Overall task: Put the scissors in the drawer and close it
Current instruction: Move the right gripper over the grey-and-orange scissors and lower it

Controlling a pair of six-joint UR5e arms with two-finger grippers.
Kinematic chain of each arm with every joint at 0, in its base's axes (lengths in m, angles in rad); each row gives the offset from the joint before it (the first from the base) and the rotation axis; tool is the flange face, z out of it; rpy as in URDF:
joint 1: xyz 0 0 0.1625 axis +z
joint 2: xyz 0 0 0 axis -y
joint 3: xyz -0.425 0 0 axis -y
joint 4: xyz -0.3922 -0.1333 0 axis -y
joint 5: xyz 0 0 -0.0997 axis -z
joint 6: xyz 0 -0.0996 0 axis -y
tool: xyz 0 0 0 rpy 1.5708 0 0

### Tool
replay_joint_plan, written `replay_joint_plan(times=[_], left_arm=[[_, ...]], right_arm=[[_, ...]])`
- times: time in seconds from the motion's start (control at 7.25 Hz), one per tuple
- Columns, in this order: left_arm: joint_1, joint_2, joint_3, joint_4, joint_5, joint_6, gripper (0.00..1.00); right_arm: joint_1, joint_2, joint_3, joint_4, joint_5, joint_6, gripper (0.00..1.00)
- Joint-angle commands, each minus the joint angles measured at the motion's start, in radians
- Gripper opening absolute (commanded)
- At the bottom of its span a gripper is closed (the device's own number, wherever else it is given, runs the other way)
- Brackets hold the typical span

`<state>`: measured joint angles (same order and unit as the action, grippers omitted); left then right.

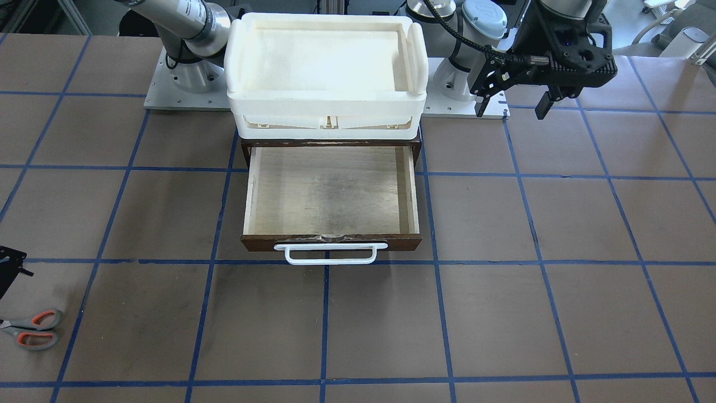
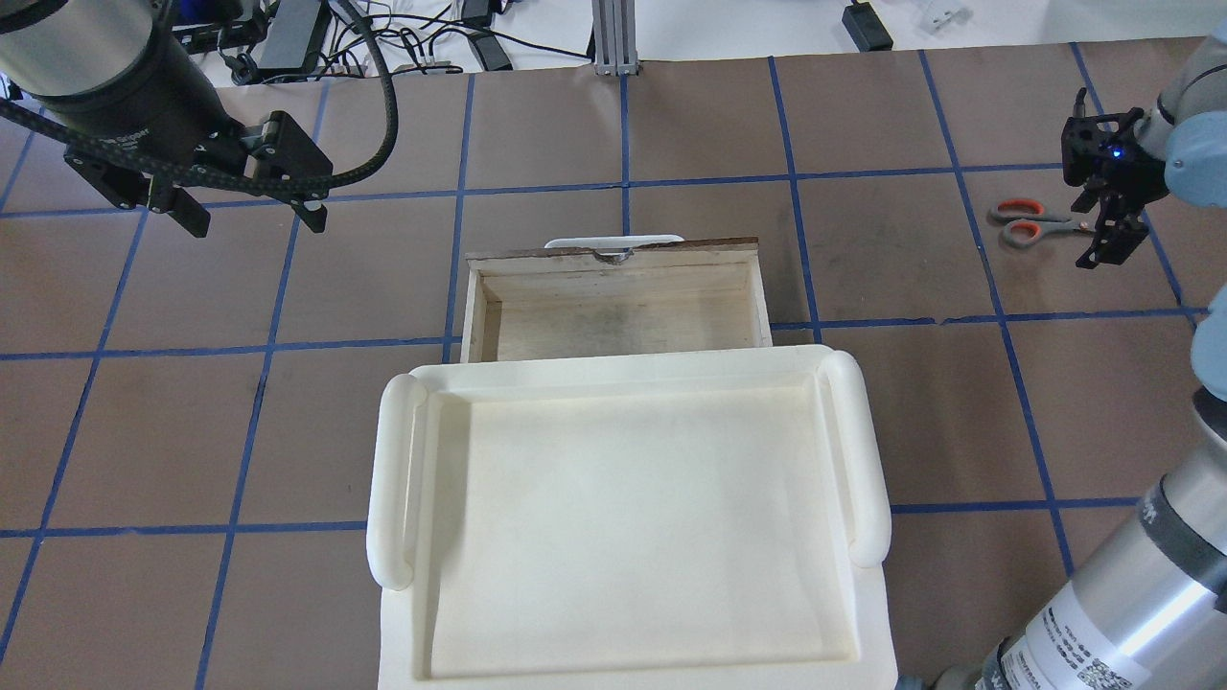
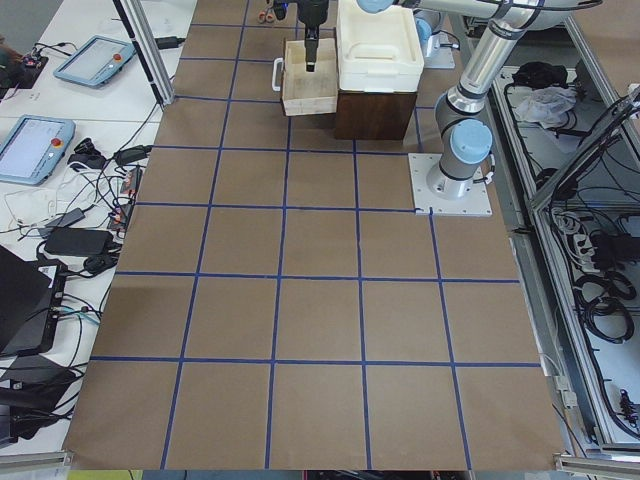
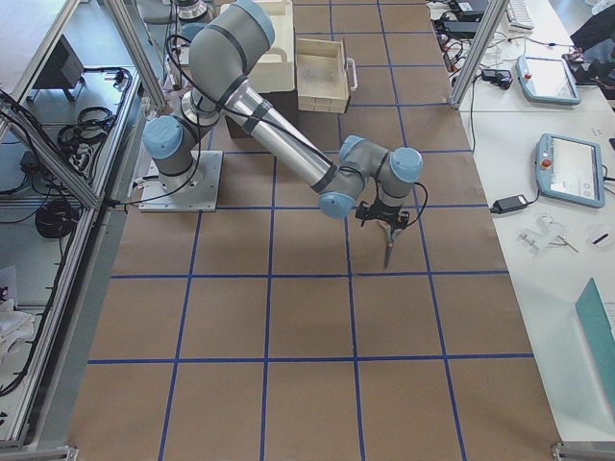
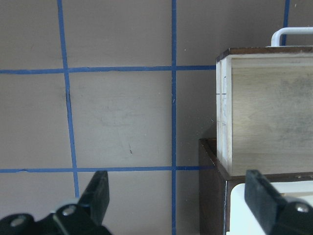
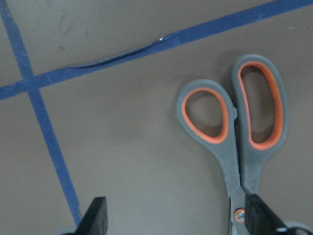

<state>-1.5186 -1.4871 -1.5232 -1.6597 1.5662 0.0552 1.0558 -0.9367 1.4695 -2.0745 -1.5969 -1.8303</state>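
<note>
The scissors (image 2: 1030, 222), grey handles lined in orange-red, lie flat on the table at the far right, well apart from the drawer. They also show in the front view (image 1: 33, 329) and the right wrist view (image 6: 244, 122). My right gripper (image 2: 1102, 225) is open just above their blade end. One finger (image 6: 259, 218) stands over the pivot, the other (image 6: 95, 218) over bare table. The drawer (image 2: 613, 307) is pulled open and empty, its white handle (image 1: 330, 254) pointing away from me. My left gripper (image 2: 249, 216) is open and empty, hovering left of the drawer.
A white plastic tray (image 2: 623, 383) sits on top of the dark brown cabinet (image 1: 246, 146) that holds the drawer. The table is brown with a blue tape grid. Both arm bases (image 1: 184, 78) stand beside the cabinet.
</note>
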Motion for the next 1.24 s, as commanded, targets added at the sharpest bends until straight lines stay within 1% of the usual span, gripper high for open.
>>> replay_joint_plan(times=[0.0, 0.14, 0.28, 0.55, 0.69, 0.83, 1.1], left_arm=[[0.000, 0.001, 0.000, 0.000, 0.000, 0.000, 1.00], [0.000, 0.001, 0.000, 0.000, 0.000, 0.000, 1.00], [0.000, -0.001, 0.000, 0.000, 0.000, 0.000, 1.00], [0.000, -0.002, 0.000, 0.000, 0.000, 0.000, 1.00], [0.000, -0.002, -0.002, 0.000, 0.000, 0.000, 1.00], [0.000, -0.004, 0.000, 0.000, 0.000, 0.000, 1.00], [0.000, -0.002, -0.002, 0.000, 0.000, 0.000, 1.00]], right_arm=[[-0.002, 0.044, -0.063, -0.004, 0.003, -0.012, 1.00], [-0.002, 0.050, -0.063, -0.065, 0.011, -0.012, 1.00], [-0.002, 0.070, -0.063, -0.146, 0.070, -0.017, 1.00], [-0.002, 0.088, -0.057, -0.142, 0.075, -0.024, 1.00], [-0.002, 0.090, -0.054, -0.136, 0.077, -0.024, 0.96], [-0.002, 0.091, -0.052, -0.136, 0.075, -0.026, 0.79], [-0.002, 0.093, -0.052, -0.136, 0.062, -0.026, 0.22]])
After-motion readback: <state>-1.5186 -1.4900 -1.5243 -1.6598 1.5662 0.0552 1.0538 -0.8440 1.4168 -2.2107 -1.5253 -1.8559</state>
